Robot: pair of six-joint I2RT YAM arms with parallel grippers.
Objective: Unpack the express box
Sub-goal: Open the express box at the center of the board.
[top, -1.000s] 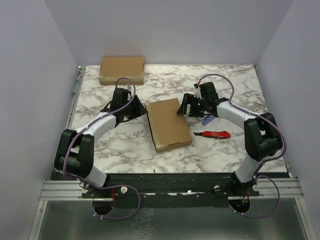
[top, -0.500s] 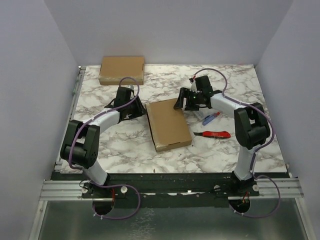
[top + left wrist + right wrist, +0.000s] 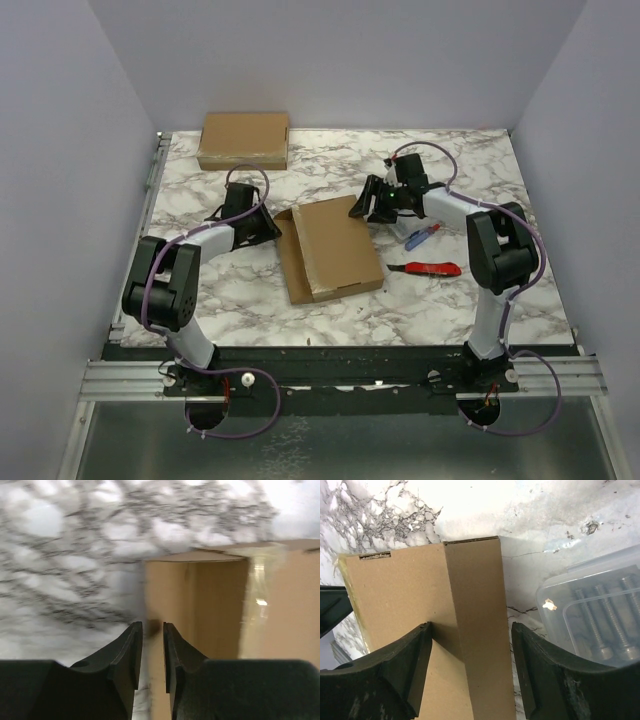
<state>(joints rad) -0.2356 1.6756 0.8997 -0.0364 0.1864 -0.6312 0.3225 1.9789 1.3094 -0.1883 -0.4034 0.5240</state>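
The brown express box (image 3: 335, 250) lies mid-table, its left flap (image 3: 290, 258) swung out to the left. My left gripper (image 3: 266, 226) is at that flap's far end. In the left wrist view the left gripper (image 3: 152, 626) is nearly shut, with the flap's edge between its fingers, and clear tape (image 3: 255, 605) shows on the box. My right gripper (image 3: 373, 206) is at the box's far right corner. In the right wrist view the right gripper (image 3: 471, 627) is open, one finger over the box top (image 3: 395, 590) and the other beside its side wall.
A second brown box (image 3: 243, 140) sits at the back left. A red utility knife (image 3: 432, 268) and a small bluish item (image 3: 420, 237) lie right of the box. A clear plastic case of bolts (image 3: 595, 615) lies close to my right fingers.
My left gripper has moved left and the box's left flap has swung open with it. My right gripper stays at the box's far right corner.
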